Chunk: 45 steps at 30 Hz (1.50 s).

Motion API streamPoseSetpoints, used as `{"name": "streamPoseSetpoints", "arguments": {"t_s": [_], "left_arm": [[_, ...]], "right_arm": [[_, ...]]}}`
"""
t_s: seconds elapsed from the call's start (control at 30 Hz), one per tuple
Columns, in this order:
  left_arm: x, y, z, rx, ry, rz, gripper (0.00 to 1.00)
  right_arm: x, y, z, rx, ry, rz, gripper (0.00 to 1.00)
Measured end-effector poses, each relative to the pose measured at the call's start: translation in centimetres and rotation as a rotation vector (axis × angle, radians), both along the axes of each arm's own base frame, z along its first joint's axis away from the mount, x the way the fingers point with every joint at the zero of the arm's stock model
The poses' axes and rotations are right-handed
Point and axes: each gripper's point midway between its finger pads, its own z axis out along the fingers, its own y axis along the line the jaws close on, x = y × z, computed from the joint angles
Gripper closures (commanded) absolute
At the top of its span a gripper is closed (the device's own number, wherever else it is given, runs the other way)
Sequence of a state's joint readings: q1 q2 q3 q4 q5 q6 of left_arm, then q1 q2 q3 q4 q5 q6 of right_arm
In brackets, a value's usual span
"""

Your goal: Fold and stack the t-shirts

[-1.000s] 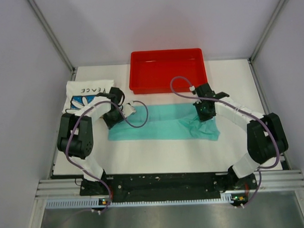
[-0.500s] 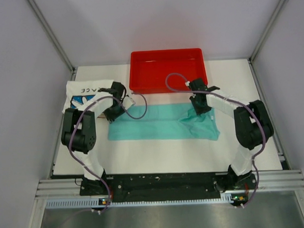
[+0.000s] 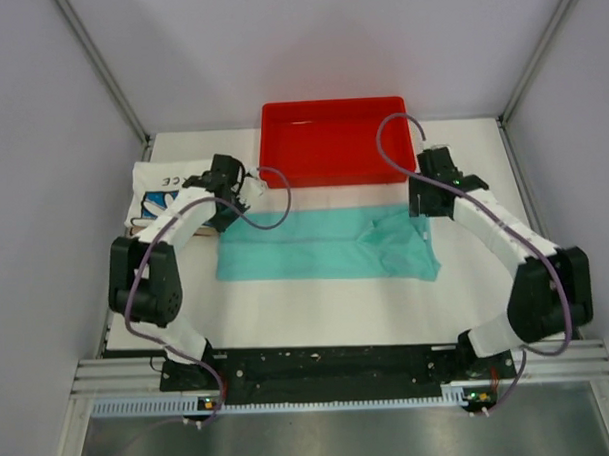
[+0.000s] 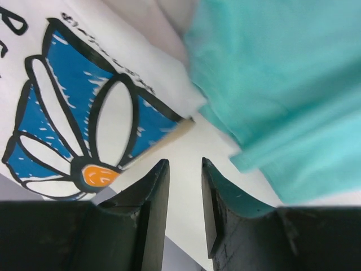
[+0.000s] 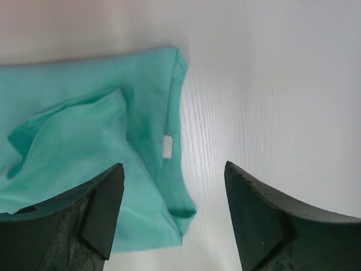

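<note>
The teal-green t-shirt (image 3: 325,244) lies folded into a long band across the middle of the table, its right end rumpled. The white daisy-print t-shirt (image 3: 161,189) lies folded at the far left. My left gripper (image 3: 233,187) hovers between the two shirts, jaws partly open and empty; in the left wrist view (image 4: 185,164) the daisy print (image 4: 84,130) is to the left and the teal cloth (image 4: 282,84) to the right. My right gripper (image 3: 430,196) is wide open and empty above the teal shirt's right end (image 5: 96,158), the bare table showing between its fingers (image 5: 174,167).
A red plastic tray (image 3: 333,140) stands at the back centre, just behind both grippers. Grey walls close in left and right. The white tabletop (image 3: 317,308) stretches between the teal shirt and the arm bases.
Both grippers have opened and let go of the teal shirt, then drawn back toward the far edge. The shirt's far edge now lies flat, folded over.
</note>
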State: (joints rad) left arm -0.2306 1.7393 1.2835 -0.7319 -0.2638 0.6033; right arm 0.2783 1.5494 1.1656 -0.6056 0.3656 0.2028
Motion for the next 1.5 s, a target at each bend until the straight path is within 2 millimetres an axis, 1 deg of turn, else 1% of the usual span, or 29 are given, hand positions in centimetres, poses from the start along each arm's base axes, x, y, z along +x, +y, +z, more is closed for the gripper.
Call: {"name": "streamPoseSetpoints", "arguments": {"t_s": [0.07,0.1,0.17,0.2,0.23,0.27,0.4,0.47,0.53,0.63,0.67,0.7,0.73,0.77,0.83,0.93,1.0,1.07,1.13,1.17,1.2,1.23,1.27,1.3,1.33,1.37,1.4,1.43,1.5], "left_arm": [[-1.4,-0.9,1.1,-0.058,-0.008,-0.071,0.60],[-2.8,-1.4,1.6,-0.084,-0.006,-0.122,0.60],[-5.1,-1.9,1.9,-0.111,0.004,-0.195,0.58],[-6.1,-2.1,1.7,-0.117,0.014,-0.230,0.56],[-7.4,-2.1,0.9,-0.118,0.040,-0.270,0.55],[-8.1,-2.2,0.2,-0.119,0.064,-0.291,0.55],[-10.9,-1.1,-4.1,-0.075,0.187,-0.337,0.55],[-11.0,-0.7,-5.1,-0.055,0.207,-0.338,0.55],[-10.4,-0.7,-5.7,-0.046,0.198,-0.338,0.55],[-9.2,-0.7,-6.3,-0.031,0.170,-0.336,0.58],[-9.0,-0.6,-6.4,-0.022,0.165,-0.334,0.65],[-8.9,-0.5,-6.5,-0.014,0.159,-0.334,0.82],[-8.6,-0.4,-6.5,-0.005,0.148,-0.336,0.94],[-8.6,-0.4,-6.6,-0.002,0.143,-0.332,1.00],[-8.5,-0.1,-6.8,0.014,0.140,-0.335,1.00],[-8.6,-0.1,-6.8,0.018,0.144,-0.336,1.00],[-8.9,-0.1,-6.8,0.014,0.157,-0.337,1.00],[-9.9,-0.5,-6.8,-0.008,0.188,-0.350,1.00],[-11.6,-1.3,-6.9,-0.029,0.234,-0.379,1.00],[-12.7,-1.9,-7.0,-0.032,0.261,-0.406,0.93],[-13.6,-2.5,-7.1,-0.034,0.283,-0.430,0.85],[-15.0,-3.3,-7.2,-0.021,0.313,-0.475,0.76],[-16.0,-4.0,-7.2,-0.014,0.334,-0.513,0.70],[-17.4,-4.8,-7.3,-0.007,0.365,-0.554,0.67],[-18.6,-5.4,-7.3,-0.002,0.395,-0.588,0.66],[-19.8,-6.1,-7.3,-0.010,0.429,-0.616,0.65],[-20.5,-6.5,-7.3,-0.020,0.452,-0.628,0.65],[-21.5,-6.9,-7.1,-0.043,0.486,-0.629,0.65],[-22.4,-7.4,-6.2,-0.083,0.533,-0.615,0.64]], "right_arm": [[-2.1,0.1,1.3,0.060,-0.039,-0.010,0.20],[-3.3,0.3,1.7,0.099,-0.059,-0.019,0.20],[-5.5,0.5,1.6,0.171,-0.075,-0.041,0.18],[-6.7,0.6,1.1,0.211,-0.074,-0.060,0.19],[-8.2,0.7,0.1,0.252,-0.060,-0.087,0.20],[-9.1,0.7,-0.6,0.274,-0.043,-0.108,0.22],[-12.8,1.0,-4.9,0.355,0.052,-0.209,0.33],[-13.9,1.0,-6.4,0.370,0.086,-0.254,0.36],[-14.6,0.8,-7.6,0.381,0.103,-0.302,0.41],[-14.5,0.4,-8.7,0.410,0.085,-0.364,0.54],[-14.5,0.2,-9.1,0.421,0.081,-0.387,0.61],[-14.5,0.0,-9.5,0.430,0.081,-0.405,0.67],[-14.5,-0.2,-9.9,0.439,0.083,-0.427,0.75],[-14.0,-0.3,-9.9,0.461,0.065,-0.439,0.87],[-13.3,-0.4,-10.0,0.492,0.044,-0.462,1.00],[-12.9,-0.8,-10.1,0.545,0.024,-0.496,1.00],[-13.0,-1.6,-10.1,0.577,0.007,-0.532,1.00],[-13.2,-2.5,-10.1,0.592,-0.007,-0.569,1.00],[-13.3,-3.5,-10.0,0.597,-0.014,-0.597,1.00],[-13.3,-3.9,-10.1,0.594,-0.014,-0.606,1.00],[-13.4,-4.4,-10.1,0.592,-0.008,-0.621,1.00],[-13.2,-5.0,-10.1,0.585,-0.006,-0.633,1.00],[-13.1,-5.5,-10.1,0.578,-0.002,-0.642,1.00],[-12.7,-6.3,-10.1,0.567,0.009,-0.654,1.00],[-12.3,-6.7,-10.1,0.559,0.015,-0.658,1.00],[-11.7,-7.3,-10.0,0.550,0.027,-0.662,0.97],[-11.1,-7.7,-10.0,0.546,0.036,-0.664,0.91],[-10.6,-8.0,-10.0,0.543,0.044,-0.666,0.83],[-9.3,-9.0,-9.9,0.518,0.051,-0.668,0.71]]}}
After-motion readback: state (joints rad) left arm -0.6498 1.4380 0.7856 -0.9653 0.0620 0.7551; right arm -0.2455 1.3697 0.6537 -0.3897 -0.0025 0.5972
